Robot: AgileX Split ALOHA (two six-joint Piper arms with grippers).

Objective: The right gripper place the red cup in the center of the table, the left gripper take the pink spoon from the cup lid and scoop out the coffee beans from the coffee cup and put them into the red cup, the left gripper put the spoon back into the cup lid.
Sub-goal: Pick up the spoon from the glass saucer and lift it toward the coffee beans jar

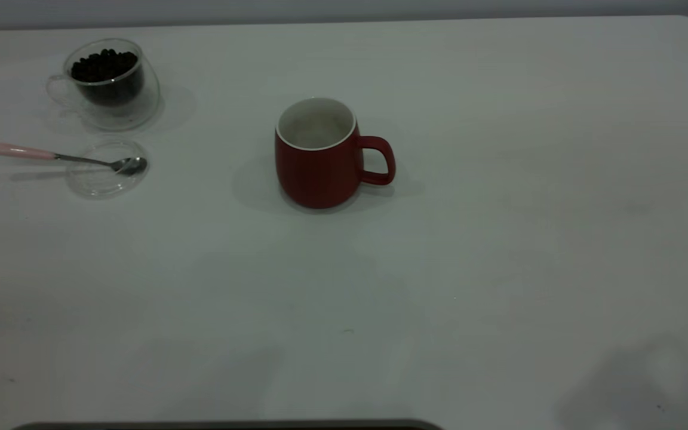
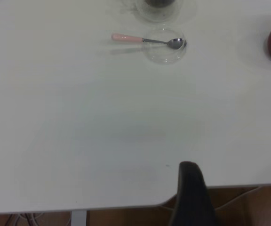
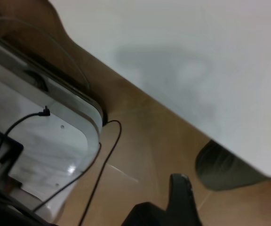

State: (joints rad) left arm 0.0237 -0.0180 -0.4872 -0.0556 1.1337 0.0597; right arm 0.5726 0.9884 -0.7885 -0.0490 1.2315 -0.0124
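The red cup (image 1: 320, 158) stands upright, alone near the middle of the tabletop (image 1: 499, 251), handle toward the right edge. Toward the far left corner sit one coffee cup (image 1: 108, 83) heaped with coffee beans (image 1: 105, 64), and just nearer, one cup lid (image 1: 107, 167) with one pink spoon (image 1: 63, 157) resting across it, bowl inside the lid. Both grippers hang off the near edge; whether their jaws are open cannot be told.

One red cup (image 1: 319, 156), one coffee cup (image 1: 107, 83), one pink spoon (image 1: 69, 157), one cup lid (image 1: 105, 170).

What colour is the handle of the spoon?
Pale pink; the spoon shows best in the exterior view.
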